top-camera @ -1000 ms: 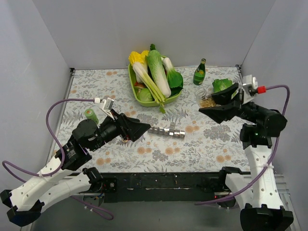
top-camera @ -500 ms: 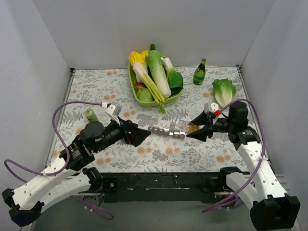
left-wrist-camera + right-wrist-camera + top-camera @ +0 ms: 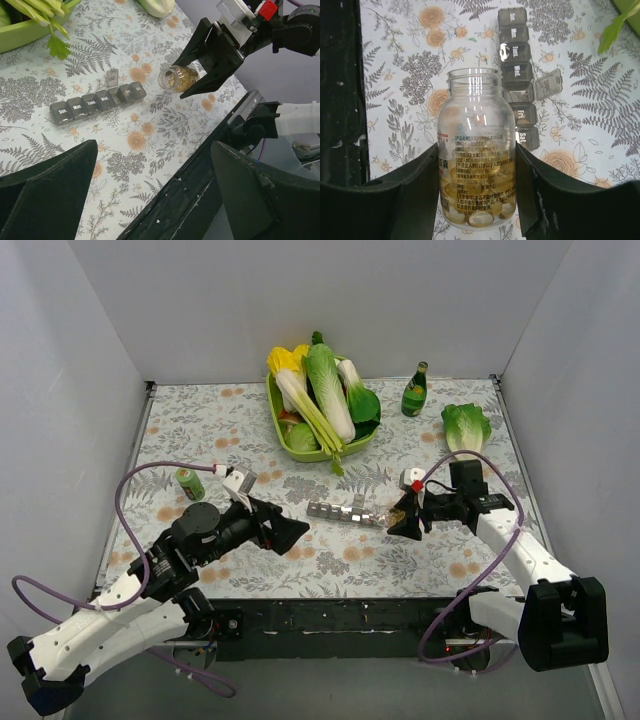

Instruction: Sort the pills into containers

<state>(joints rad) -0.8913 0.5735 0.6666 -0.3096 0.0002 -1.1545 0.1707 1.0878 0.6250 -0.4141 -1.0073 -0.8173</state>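
- Clamping a clear pill bottle (image 3: 476,150) between them, the right fingers (image 3: 405,200) hold it tipped on its side above the floral counter (image 3: 230,430). Its lidless mouth points towards the containers.
- Yellowish capsules lie heaped in the bottle's closed end.
- The containers (image 3: 97,101), a strip of joined grey compartments marked with the days, lie mid-counter. The Sat end is nearest the bottle's mouth.
- One lid (image 3: 112,77), between Wed and Fri, stands flipped open, and the others are shut.
- The left fingers (image 3: 45,200) are spread wide apart with nothing between them, and hang over the counter near the strip's Sun end.
- A green tray (image 3: 275,415) of vegetables, a green bottle (image 3: 414,391) and a loose lettuce leaf (image 3: 465,427) sit towards the back.
- A small green can (image 3: 189,482) stands on the left.
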